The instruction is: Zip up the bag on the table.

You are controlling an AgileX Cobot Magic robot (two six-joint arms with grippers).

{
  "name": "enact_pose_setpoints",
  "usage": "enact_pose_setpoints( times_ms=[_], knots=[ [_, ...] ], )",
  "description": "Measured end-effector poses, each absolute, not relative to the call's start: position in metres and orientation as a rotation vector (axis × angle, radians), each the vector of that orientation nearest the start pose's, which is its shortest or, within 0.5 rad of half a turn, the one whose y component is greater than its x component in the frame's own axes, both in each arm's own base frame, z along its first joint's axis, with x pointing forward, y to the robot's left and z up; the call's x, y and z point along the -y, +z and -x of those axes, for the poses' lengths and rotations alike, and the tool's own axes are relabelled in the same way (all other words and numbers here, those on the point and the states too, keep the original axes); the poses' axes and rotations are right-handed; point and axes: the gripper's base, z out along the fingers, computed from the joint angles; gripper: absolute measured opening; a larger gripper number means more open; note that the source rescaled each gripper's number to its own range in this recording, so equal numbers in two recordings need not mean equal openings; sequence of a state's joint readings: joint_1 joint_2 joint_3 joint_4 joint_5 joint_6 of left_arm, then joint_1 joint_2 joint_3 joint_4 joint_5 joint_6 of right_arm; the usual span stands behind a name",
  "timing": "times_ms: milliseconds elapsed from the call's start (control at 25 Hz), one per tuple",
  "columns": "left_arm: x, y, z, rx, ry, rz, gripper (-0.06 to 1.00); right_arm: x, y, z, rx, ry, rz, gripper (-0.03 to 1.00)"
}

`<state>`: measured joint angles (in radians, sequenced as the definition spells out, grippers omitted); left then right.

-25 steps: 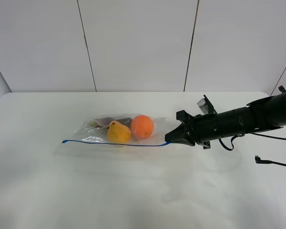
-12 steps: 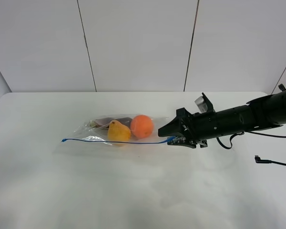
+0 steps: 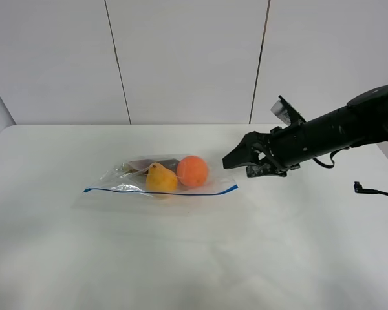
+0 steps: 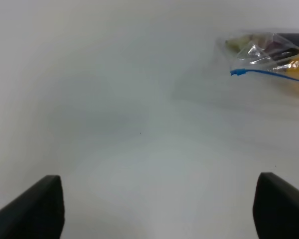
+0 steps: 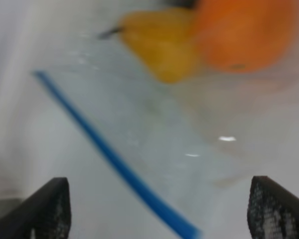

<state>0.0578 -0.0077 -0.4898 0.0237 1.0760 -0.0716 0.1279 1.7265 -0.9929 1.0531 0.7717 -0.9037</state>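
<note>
The clear bag (image 3: 156, 181) lies on the white table (image 3: 181, 258), its blue zipper strip (image 3: 161, 192) running along the near long edge. An orange (image 3: 193, 170), a yellow pear (image 3: 160, 179) and a dark item show through it. My right gripper (image 3: 237, 166) hovers just past the strip's right end, open and touching nothing. In the right wrist view the zipper strip (image 5: 109, 157), pear (image 5: 159, 45) and orange (image 5: 244, 30) lie ahead of the open right gripper (image 5: 159, 214). The left gripper (image 4: 159, 214) is open over bare table, with the bag's left end (image 4: 254, 52) well ahead of it.
A black cable end (image 3: 360, 187) lies on the table at the far right. Bare white table surrounds the bag in front and to the left. A panelled white wall (image 3: 181, 58) stands behind the table's far edge.
My right gripper opened and let go of the zipper's right end, then lifted and drew back to the right. The bag stayed in place. The left gripper shows no change.
</note>
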Motion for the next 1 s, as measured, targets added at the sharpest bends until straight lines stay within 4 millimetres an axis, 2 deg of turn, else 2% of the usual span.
enact_pose_setpoints(
  times_ms=[240, 320, 360, 400, 480, 600, 720, 840, 1000],
  knots=[
    [-0.002, 0.273, 0.006, -2.058, 0.021, 0.133, 0.99, -0.065, 0.204, -0.317, -2.645, 0.364, 0.419, 1.0],
    [-0.002, 0.273, 0.006, -2.058, 0.021, 0.133, 0.99, -0.057, 0.205, -0.317, -2.661, 0.237, 0.387, 1.0],
    [-0.002, 0.273, 0.006, -2.058, 0.021, 0.133, 0.99, -0.057, 0.205, -0.317, -2.661, 0.237, 0.387, 1.0],
    [-0.002, 0.273, 0.006, -2.058, 0.021, 0.133, 0.99, -0.046, 0.206, -0.318, -2.681, 0.109, 0.33, 1.0],
    [-0.002, 0.273, 0.006, -2.058, 0.021, 0.133, 0.99, -0.031, 0.205, -0.319, -2.7, -0.004, 0.179, 0.98],
    [-0.002, 0.273, 0.006, -2.058, 0.021, 0.133, 0.99, -0.011, 0.207, -0.319, -2.705, -0.166, 0.096, 0.97],
    [-0.002, 0.273, 0.006, -2.058, 0.021, 0.132, 0.99, -0.009, 0.21, -0.318, -2.698, -0.182, 0.1, 0.97],
    [-0.002, 0.273, 0.006, -2.058, 0.021, 0.132, 0.99, -0.013, 0.216, -0.316, -2.691, -0.125, 0.123, 0.97],
    [-0.002, 0.273, 0.006, -2.057, 0.021, 0.132, 0.99, -0.018, 0.238, -0.305, -2.643, -0.035, 0.14, 0.97]
  ],
)
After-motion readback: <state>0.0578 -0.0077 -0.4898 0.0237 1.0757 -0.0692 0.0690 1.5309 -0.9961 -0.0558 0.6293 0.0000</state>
